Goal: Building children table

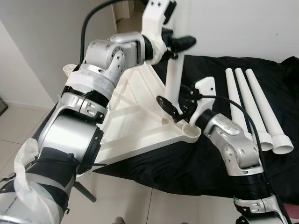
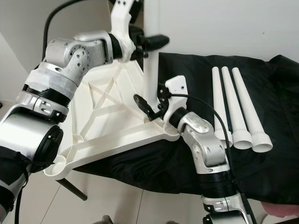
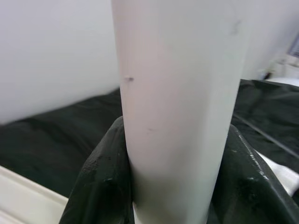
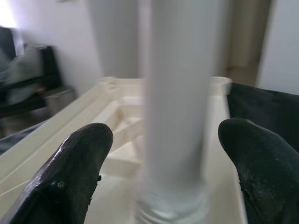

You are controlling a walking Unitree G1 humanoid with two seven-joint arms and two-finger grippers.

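Note:
The white table top (image 1: 135, 126) lies upside down, ribs showing, partly on the black cloth. One white leg (image 1: 174, 79) stands upright with its lower end at the corner socket (image 1: 192, 131). My left gripper (image 1: 180, 45) is shut on this leg high up; its black fingers (image 3: 103, 182) hug the tube (image 3: 177, 107) in the left wrist view. My right gripper (image 1: 176, 111) is open around the leg's base. Its fingertips (image 4: 79, 163) stand on either side of the leg (image 4: 175, 116), apart from it.
Three spare white legs (image 1: 254, 107) lie side by side on the black cloth (image 1: 219, 158) to the right. The table top's near corner (image 2: 58, 170) overhangs the tiled floor (image 1: 14, 126). A dark rod (image 1: 86, 191) sticks out below it. A white wall rises behind.

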